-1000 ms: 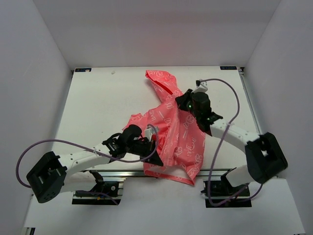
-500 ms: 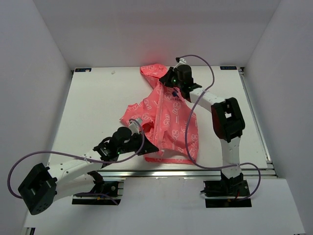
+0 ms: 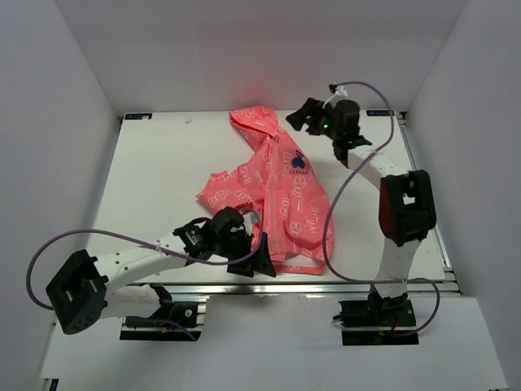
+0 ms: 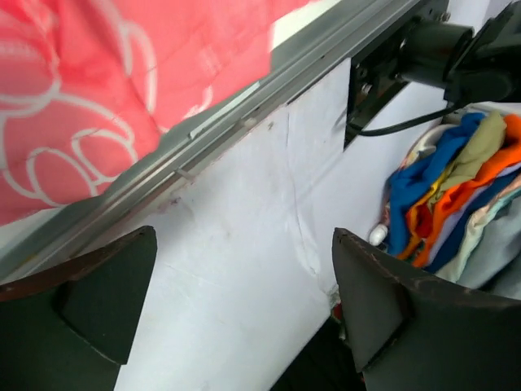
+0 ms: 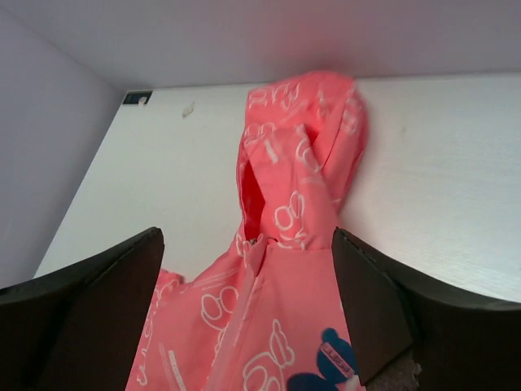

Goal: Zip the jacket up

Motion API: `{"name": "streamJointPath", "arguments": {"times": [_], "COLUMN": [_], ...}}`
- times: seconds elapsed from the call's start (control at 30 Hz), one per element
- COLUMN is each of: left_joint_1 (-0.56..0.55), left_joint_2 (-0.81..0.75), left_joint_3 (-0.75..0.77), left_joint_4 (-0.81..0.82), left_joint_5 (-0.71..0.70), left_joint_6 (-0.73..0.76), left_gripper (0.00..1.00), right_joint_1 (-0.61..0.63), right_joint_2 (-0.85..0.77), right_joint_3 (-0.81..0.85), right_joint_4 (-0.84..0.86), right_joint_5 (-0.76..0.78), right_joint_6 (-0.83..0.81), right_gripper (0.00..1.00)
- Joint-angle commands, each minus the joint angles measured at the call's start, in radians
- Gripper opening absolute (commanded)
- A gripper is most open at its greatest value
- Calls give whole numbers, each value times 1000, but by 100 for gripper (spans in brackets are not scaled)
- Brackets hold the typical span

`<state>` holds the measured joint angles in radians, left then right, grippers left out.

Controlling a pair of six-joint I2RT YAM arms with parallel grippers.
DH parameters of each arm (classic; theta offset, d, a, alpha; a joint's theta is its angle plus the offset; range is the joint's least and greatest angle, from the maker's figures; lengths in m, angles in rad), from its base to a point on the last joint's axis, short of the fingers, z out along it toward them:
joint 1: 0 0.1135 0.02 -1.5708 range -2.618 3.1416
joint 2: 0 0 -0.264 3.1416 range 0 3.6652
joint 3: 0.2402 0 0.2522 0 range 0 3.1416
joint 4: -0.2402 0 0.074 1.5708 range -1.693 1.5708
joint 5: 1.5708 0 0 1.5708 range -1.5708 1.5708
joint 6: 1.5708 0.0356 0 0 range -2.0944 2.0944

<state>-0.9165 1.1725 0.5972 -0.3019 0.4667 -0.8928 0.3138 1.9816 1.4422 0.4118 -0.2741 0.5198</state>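
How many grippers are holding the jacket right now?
0. The left gripper is open at the near edge of the jacket; the right gripper is open beside the hood, at the far side.

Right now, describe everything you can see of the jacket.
The jacket is thin coral-pink fabric with a white printed pattern and a dark blue chest logo. It lies front up, slightly wrinkled, on the white table, hood toward the far edge, hem at the near edge, one sleeve spread left. The zipper looks closed.
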Motion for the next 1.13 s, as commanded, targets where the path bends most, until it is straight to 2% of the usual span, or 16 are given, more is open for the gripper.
{"name": "streamJointPath", "arguments": {"times": [0.0, 0.1, 0.17, 0.2, 0.23, 0.27, 0.33, 0.37, 0.47, 0.53, 0.57, 0.63, 0.83, 0.9, 1.1], "left_joint_1": [4, 5, 34, 59, 102, 213, 350, 483, 710, 825, 913, 1008, 1044, 1048, 1064], "left_joint_2": [-19, -50, -54, -42, -27, -1, 15, 36, 116, 192, 228, 295, 233, 193, 104], "left_joint_3": [153, 268, 355, 392, 429, 470, 480, 484, 513, 579, 599, 622, 606, 575, 533], "left_joint_4": [-209, -311, -399, -449, -530, -542, -479, -458, -327, -280, -261, -224, -270, -250, -240], "left_joint_5": [-50, -155, -285, -340, -431, -445, -447, -453, -435, -329, -181, -137, -391, -434, -442], "left_joint_6": [129, 158, 161, 158, 154, 166, 207, 212, 242, 239, 245, 242, 291, 301, 315], "left_gripper": [98, 98, 98, 98, 98, 98, 98, 98, 98, 98, 98, 98, 98, 98, 98], "right_joint_1": [-16, -27, -42, -48, -54, -67, -82, -85, -91, -91, -91, -91, -91, -93, -93], "right_joint_2": [-165, -297, -410, -482, -516, -553, -659, -694, -820, -900, -924, -987, -1118, -1129, -1144], "right_joint_3": [-19, -94, -156, -170, -186, -221, -261, -284, -347, -390, -400, -422, -522, -532, -557], "right_joint_4": [-16, -140, -215, -326, -379, -421, -548, -579, -698, -755, -778, -818, -851, -867, -843], "right_joint_5": [-54, -65, -27, 8, 42, 96, 160, 235, 395, 447, 504, 552, 670, 688, 678], "right_joint_6": [-70, -78, -79, -72, -60, -63, -73, -76, -95, -99, -89, -81, -99, -89, -76], "right_gripper": [89, 89, 89, 89, 89, 89, 89, 90, 89, 89, 89, 89, 89, 89, 89]}}
